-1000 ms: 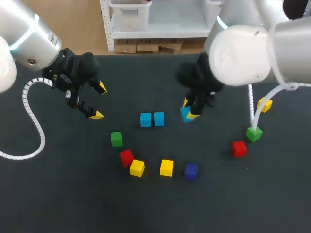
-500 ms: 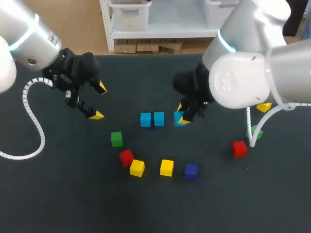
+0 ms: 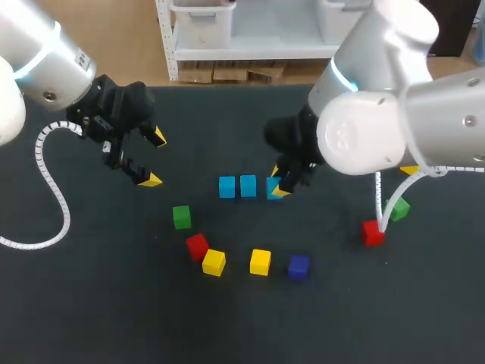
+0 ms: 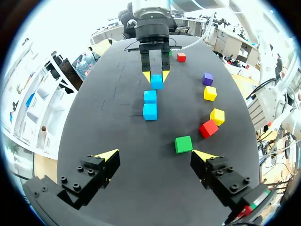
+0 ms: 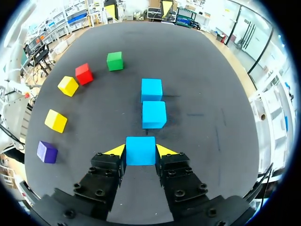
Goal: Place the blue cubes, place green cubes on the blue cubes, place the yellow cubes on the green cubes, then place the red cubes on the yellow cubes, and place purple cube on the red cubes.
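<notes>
Right hand (image 3: 277, 184) is just right of frame centre in the head view, fingers closed onto the held blue cube (image 5: 140, 150), one yellow tip on each side. The cube lines up in a row with the middle blue cube (image 3: 248, 185) just beside it and the far blue cube (image 3: 226, 186) further left; the right wrist view shows a small gap ahead of the held one, so no contact. Cannot tell if it rests on the dark surface (image 3: 114, 303) or sits just above. Left hand (image 3: 154, 158) hangs over the upper left of the surface, fingers spread wide, nothing between them. Below the row at the left is a green cube (image 3: 181, 217). An arc runs along the lower middle: red cube (image 3: 197, 246), yellow cube (image 3: 214, 262) just beside it, second yellow cube (image 3: 260, 262), purple cube (image 3: 298, 266). At the right, second red cube (image 3: 371, 232) and second green cube (image 3: 398, 208) are near each other. A third yellow cube (image 3: 411, 168) above them is partly hidden under the right arm (image 3: 379, 129).
</notes>
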`<state>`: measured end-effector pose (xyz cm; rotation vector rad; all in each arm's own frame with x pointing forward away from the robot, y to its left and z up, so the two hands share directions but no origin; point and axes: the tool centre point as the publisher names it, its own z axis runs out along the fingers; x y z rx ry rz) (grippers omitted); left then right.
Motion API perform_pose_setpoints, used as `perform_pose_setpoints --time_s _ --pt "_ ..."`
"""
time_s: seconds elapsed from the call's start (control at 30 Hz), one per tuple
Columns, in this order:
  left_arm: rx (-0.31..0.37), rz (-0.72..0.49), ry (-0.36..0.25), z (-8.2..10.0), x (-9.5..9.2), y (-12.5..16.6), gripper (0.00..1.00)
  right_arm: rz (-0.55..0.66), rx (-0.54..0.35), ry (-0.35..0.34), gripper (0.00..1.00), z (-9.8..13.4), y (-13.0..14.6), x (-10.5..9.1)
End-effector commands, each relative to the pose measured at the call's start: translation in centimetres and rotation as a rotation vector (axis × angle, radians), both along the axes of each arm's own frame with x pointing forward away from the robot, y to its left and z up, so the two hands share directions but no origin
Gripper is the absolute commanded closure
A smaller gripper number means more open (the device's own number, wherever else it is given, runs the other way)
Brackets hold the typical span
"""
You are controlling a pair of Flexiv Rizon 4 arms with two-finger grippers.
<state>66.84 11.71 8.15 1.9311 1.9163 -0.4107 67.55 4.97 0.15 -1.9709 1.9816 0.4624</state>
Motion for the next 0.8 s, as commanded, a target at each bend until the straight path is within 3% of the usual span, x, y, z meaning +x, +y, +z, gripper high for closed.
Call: perform_pose_setpoints --time_s 0.03,0.8 --pt "-0.004 -0.002 -0.003 0.0 -0.1 0.2 0.0 0.001 0.0 0.007 1.0 -0.3 0.2 0.4" --pt "-0.004 -0.002 -0.003 0.0 -0.1 0.2 0.0 0.008 0.008 0.014 1.0 -1.1 0.5 2.1"
